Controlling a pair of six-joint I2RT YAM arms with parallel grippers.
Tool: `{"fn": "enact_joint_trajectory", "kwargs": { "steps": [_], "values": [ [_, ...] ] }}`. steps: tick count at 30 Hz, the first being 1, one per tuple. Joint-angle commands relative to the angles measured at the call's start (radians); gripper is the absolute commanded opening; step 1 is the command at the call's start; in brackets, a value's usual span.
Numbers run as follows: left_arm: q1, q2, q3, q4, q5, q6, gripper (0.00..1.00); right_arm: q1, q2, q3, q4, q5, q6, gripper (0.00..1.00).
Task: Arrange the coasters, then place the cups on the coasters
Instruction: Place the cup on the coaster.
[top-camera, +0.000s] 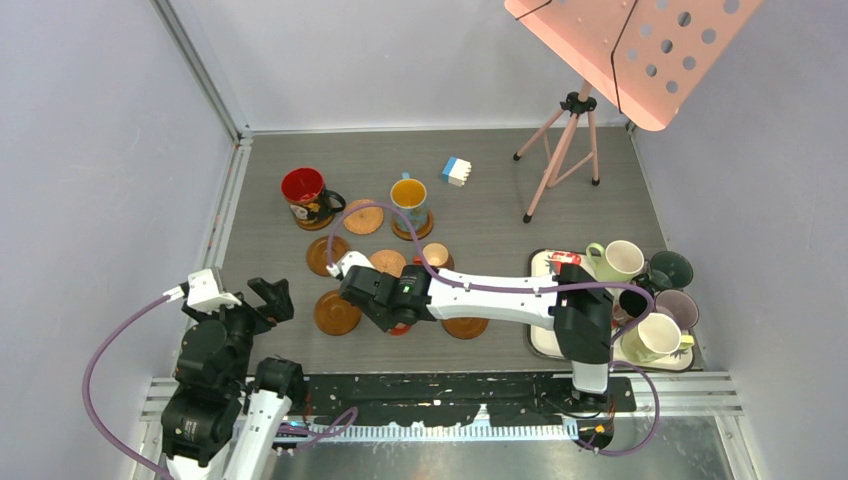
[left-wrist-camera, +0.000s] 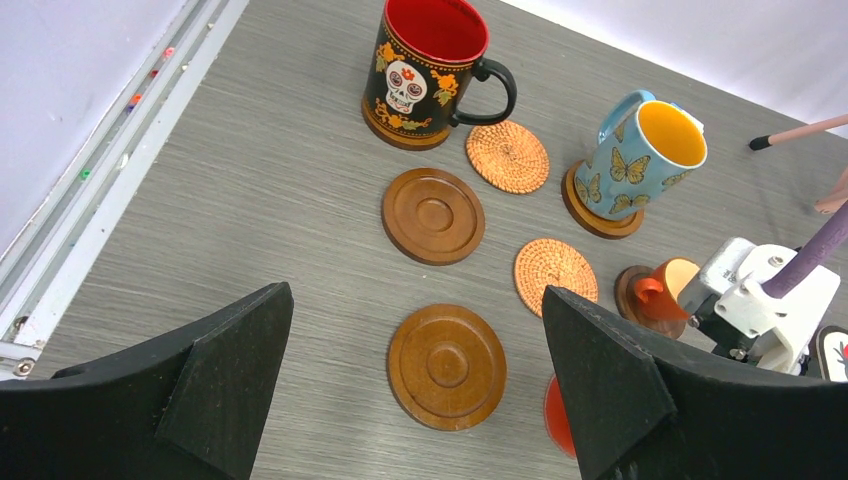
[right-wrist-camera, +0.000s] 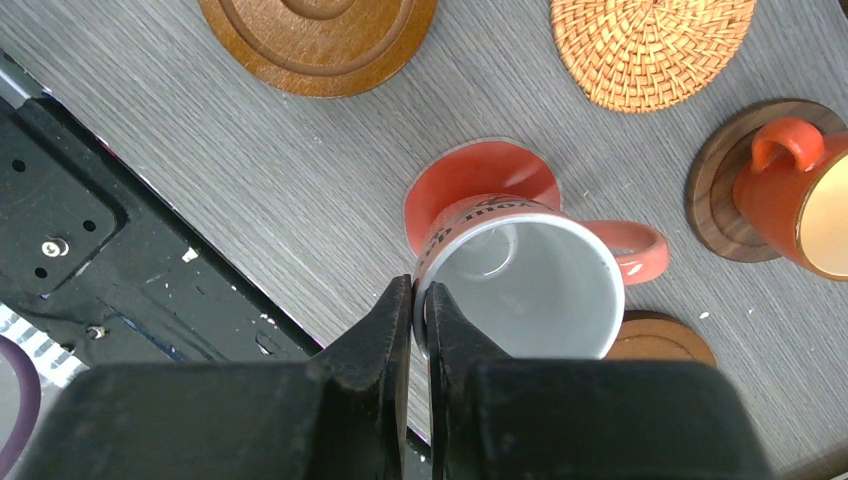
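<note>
Rim of red-and-white mug (right-wrist-camera: 520, 290) tight in pinch of right hand (right-wrist-camera: 418, 295), above red coaster (right-wrist-camera: 470, 175); left hand (left-wrist-camera: 415, 293) wide open, empty.

Dark lettering (right-wrist-camera: 478, 213) runs around the outer wall of the orange-red mug (right-wrist-camera: 530, 290) pinched at its rim by the right end effector (right-wrist-camera: 418, 295), just ahead of its fingertips (right-wrist-camera: 399, 305). It is curved away and steeply foreshortened, so no word can be made out.

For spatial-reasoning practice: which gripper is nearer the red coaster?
Right. Right gripper holds a mug over the red coaster; left gripper hangs open, apart, to its left.
</note>
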Motion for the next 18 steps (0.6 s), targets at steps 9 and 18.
{"fn": "enact_joint_trajectory", "kwargs": {
  "steps": [9, 18],
  "values": [
    [0.003, -0.004, 0.015, 0.019, -0.003, 0.001, 0.99, 0.009, 0.019, 0.076, 0.056, 0.059, 0.017, 0.06],
    [0.003, -0.002, 0.015, 0.021, -0.002, 0.001, 0.99, 0.008, 0.049, 0.081, 0.039, 0.062, 0.026, 0.06]
  ]
}}
